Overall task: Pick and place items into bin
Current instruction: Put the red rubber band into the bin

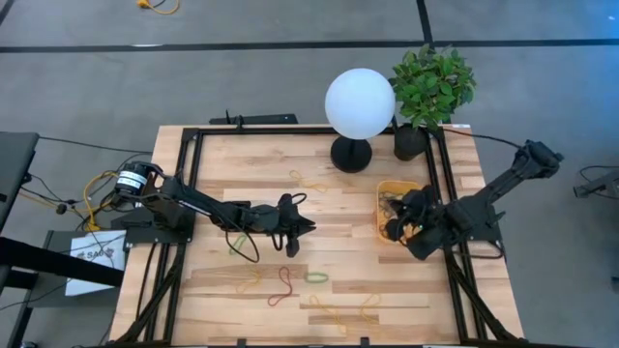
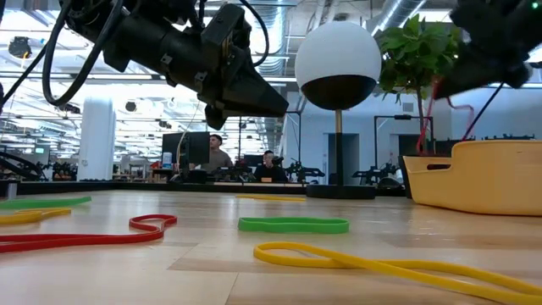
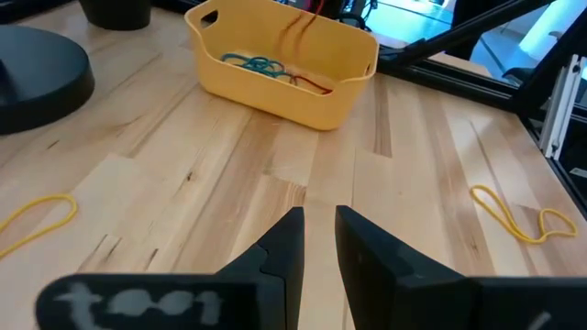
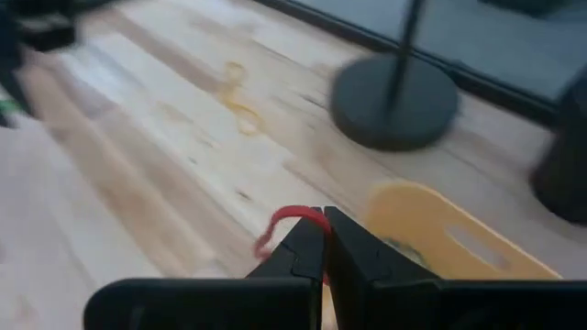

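While the right gripper [image 4: 323,240] hangs over the bin [image 1: 383,220] near the table's [image 1: 242,159] right edge, pinched tight on a red band [image 4: 292,220], the left gripper [image 3: 318,243] hovers mid-table, fingers slightly parted and empty. Loose bands [image 1: 282,285] lie toward the front edge.

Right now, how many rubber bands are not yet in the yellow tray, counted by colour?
Yellow bands: 4
Green bands: 2
Red band on the table: 1
Held red band, in the right gripper: 1
Total: 8
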Action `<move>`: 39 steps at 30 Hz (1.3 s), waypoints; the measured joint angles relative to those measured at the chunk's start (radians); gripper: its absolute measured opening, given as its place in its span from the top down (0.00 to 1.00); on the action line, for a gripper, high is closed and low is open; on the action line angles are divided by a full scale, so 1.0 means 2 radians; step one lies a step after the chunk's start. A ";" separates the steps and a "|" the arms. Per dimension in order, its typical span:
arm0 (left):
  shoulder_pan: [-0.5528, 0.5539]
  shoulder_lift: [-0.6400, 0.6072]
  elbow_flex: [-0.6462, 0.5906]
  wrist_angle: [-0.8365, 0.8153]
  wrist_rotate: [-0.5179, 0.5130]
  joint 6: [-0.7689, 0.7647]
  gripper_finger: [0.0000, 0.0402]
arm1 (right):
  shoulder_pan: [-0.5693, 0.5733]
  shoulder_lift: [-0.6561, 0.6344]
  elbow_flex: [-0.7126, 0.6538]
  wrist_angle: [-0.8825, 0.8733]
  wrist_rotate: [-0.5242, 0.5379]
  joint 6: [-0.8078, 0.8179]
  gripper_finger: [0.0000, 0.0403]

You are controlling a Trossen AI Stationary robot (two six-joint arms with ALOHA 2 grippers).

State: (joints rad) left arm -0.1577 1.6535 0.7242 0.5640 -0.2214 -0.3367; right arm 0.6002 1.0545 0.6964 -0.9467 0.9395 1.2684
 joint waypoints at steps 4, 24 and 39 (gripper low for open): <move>0.000 0.000 0.000 0.000 0.000 0.000 0.86 | -0.001 0.019 0.000 -0.024 -0.061 0.051 1.00; 0.000 0.000 0.000 0.001 0.000 0.000 0.86 | -0.003 0.056 0.000 -0.022 -0.144 0.095 0.84; -0.007 0.000 0.000 0.000 0.216 0.033 0.86 | 0.006 0.054 0.039 0.165 -0.030 -0.131 0.84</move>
State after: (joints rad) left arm -0.1711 1.6539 0.7239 0.5639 0.2096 -0.2714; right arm 0.6119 1.1629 0.7750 -0.6176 0.8800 1.0063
